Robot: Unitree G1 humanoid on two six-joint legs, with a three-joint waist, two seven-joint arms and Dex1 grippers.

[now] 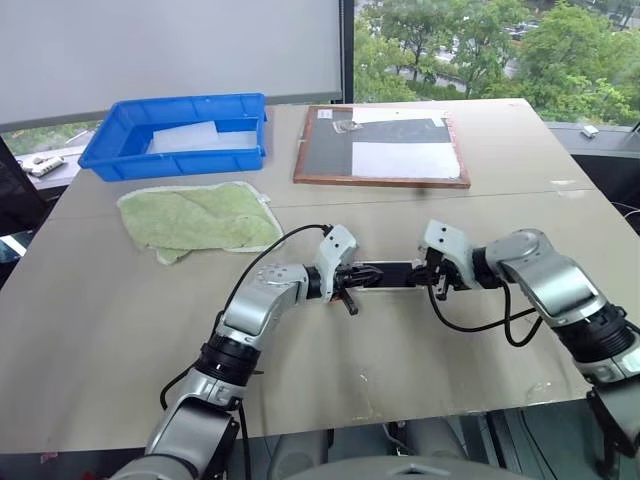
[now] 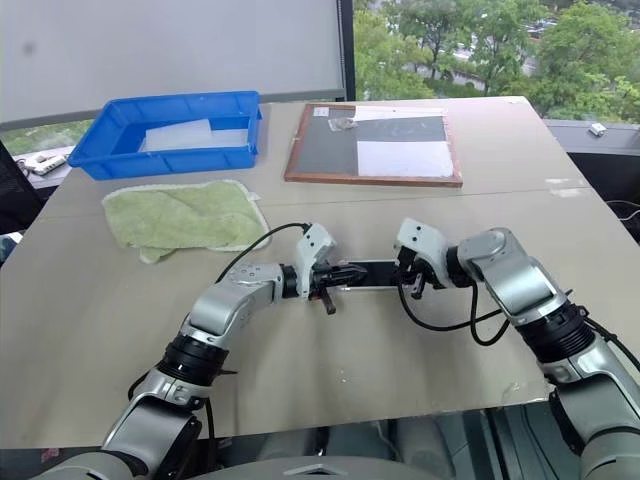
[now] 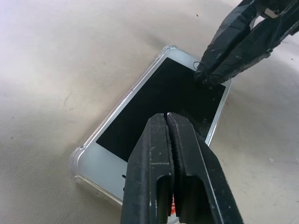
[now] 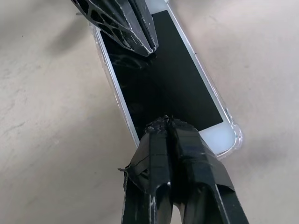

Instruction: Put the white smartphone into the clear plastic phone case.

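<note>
white smartphone (image 3: 159, 107) seated in clear plastic phone case (image 3: 77, 161), left end effector (image 3: 169, 122) and right end effector (image 4: 164, 125) both pressed together, tips angled down on screen

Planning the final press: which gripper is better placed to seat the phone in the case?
Probably either: the shut left gripper and shut right gripper each bear on the phone, already inside the case.

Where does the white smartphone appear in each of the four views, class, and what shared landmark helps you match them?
Left eye view: white smartphone lies on the table, between the two grippers, lower centre.
Right eye view: same spot between the grippers, slightly right of centre.
Left wrist view: centre, screen up, inside the clear plastic phone case.
Right wrist view: upper centre, running diagonally.
Shared landmark: both shut jaws resting on its dark screen.
</note>
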